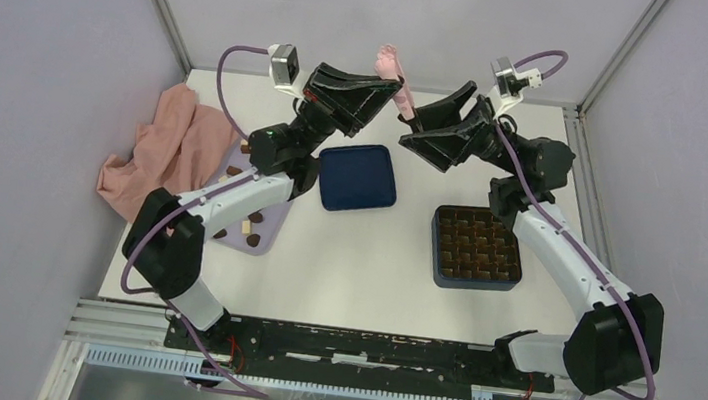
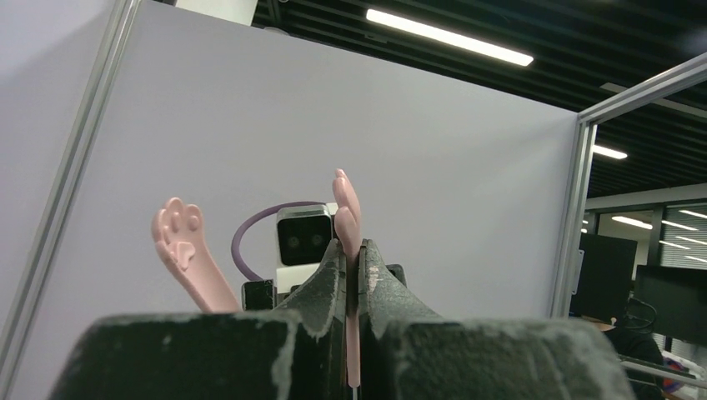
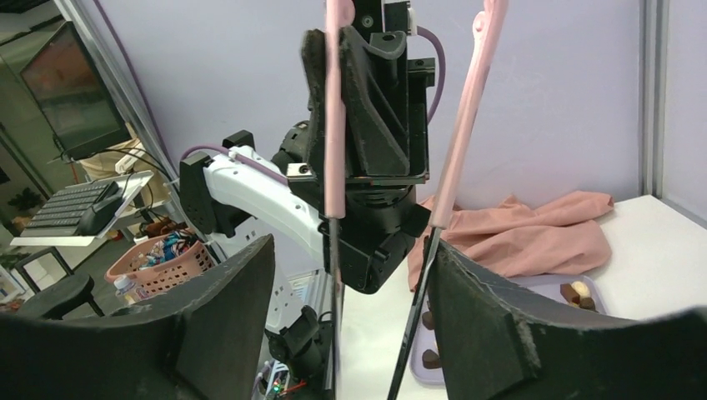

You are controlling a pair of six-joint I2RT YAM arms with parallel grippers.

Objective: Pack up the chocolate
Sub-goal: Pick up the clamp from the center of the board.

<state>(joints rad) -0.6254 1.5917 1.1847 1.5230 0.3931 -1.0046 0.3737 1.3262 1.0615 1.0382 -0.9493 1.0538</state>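
Observation:
Both arms are raised over the back of the table, meeting at a pair of pink paw-tipped tongs (image 1: 392, 68). My left gripper (image 2: 353, 279) is shut on one arm of the tongs (image 2: 347, 208); the other paw tip (image 2: 178, 237) stands free to its left. My right gripper (image 3: 350, 312) is open, and both tongs arms (image 3: 461, 133) run between its fingers, one lying along the right finger (image 3: 500, 333). The chocolate (image 1: 252, 217) lies as small brown and cream pieces on a lilac tray (image 1: 270, 236); the right wrist view also catches some chocolate pieces (image 3: 579, 292).
A dark blue box with a brown grid (image 1: 477, 246) sits at the right. Its blue lid (image 1: 358, 177) lies in the middle, below the left arm. A pink cloth (image 1: 169, 154) is bunched at the left wall.

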